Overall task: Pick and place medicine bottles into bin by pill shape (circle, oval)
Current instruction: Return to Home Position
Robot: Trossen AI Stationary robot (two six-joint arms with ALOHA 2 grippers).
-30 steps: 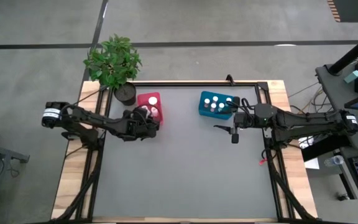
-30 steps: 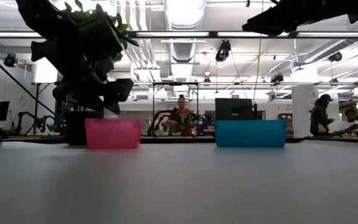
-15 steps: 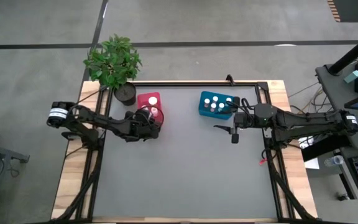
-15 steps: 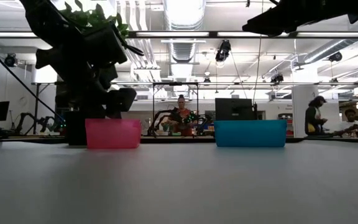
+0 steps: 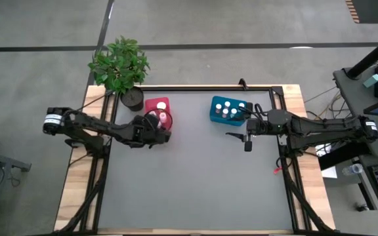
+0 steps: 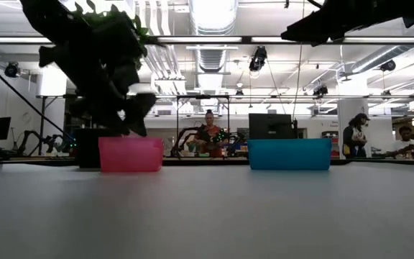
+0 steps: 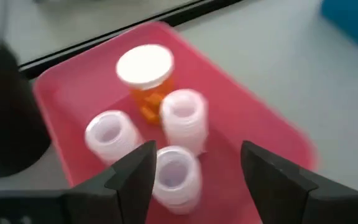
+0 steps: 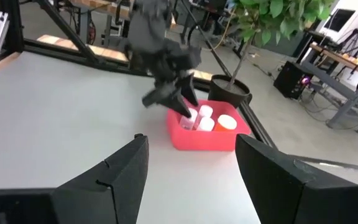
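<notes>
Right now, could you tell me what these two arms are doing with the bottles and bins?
The left gripper hovers open and empty just above the red bin, which holds four white-capped bottles, one with an orange body. The right gripper waits open beside the blue bin, where several more bottles stand. No bottle is in either gripper.

- The pink-red bin (image 5: 151,103) sits open-topped near the far edge of the table (image 5: 195,170), toward its left side.
- Inside it stand four bottles, caps up and packed close: one orange-bodied bottle (image 7: 145,65) with a flat white cap, and three clear bottles (image 7: 183,115) with ribbed white caps.
- The teal-blue bin (image 5: 213,110) sits level with the pink-red one and well apart to its right, holding several white-capped bottles (image 5: 224,111) standing upright.
</notes>
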